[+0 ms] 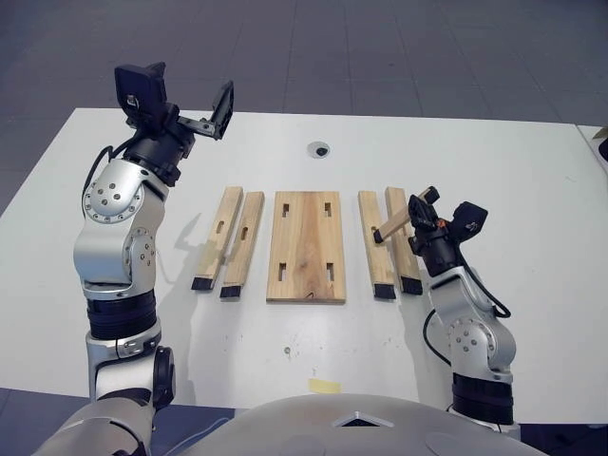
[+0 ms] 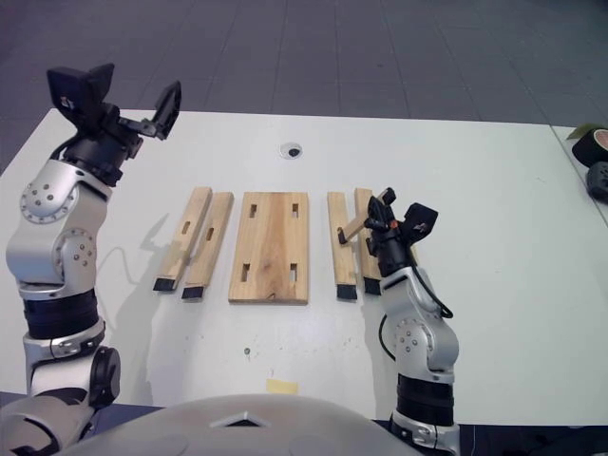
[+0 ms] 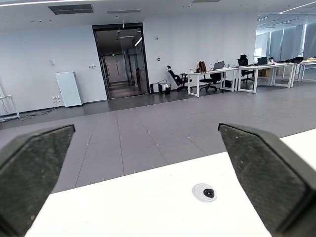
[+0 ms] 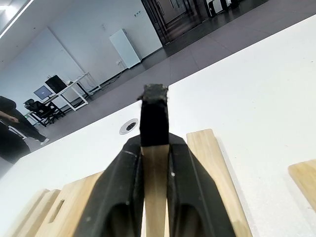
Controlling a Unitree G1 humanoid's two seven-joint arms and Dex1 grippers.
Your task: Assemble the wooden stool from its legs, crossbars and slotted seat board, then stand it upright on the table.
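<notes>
Count: one seat board (image 1: pixel 306 247), four legs, two crossbars (image 1: pixel 391 226), two end effectors.
Seat board: pale wood rectangle lying flat at the middle of the white worktop (image 1: pixel 494 161), cut with four small slots, two near each short end.
Legs: flat pale slats, each with a black cap at the end nearer the robot. Two lie side by side left of the board (image 1: pixel 218 237) (image 1: pixel 243 245) and two right of it (image 1: pixel 375 245) (image 1: pixel 402 239). All four lie near the board without touching it. The left pair and the inner right leg each show a slot.
One crossbar: thin wooden stick with a dark tip, held tilted above the right pair of legs.
Right end effector (image 1: pixel 421 211): closed on the crossbar, fingers pinching it from both sides, over the outer right leg and partly hiding it.
Left end effector (image 1: pixel 195 119): raised over the far left part of the worktop, fingers spread wide, holding nothing.
Around: a round cable grommet (image 1: pixel 318 149) is set into the worktop beyond the board, and a yellow scrap of tape (image 1: pixel 323 386) lies near the front edge.
</notes>
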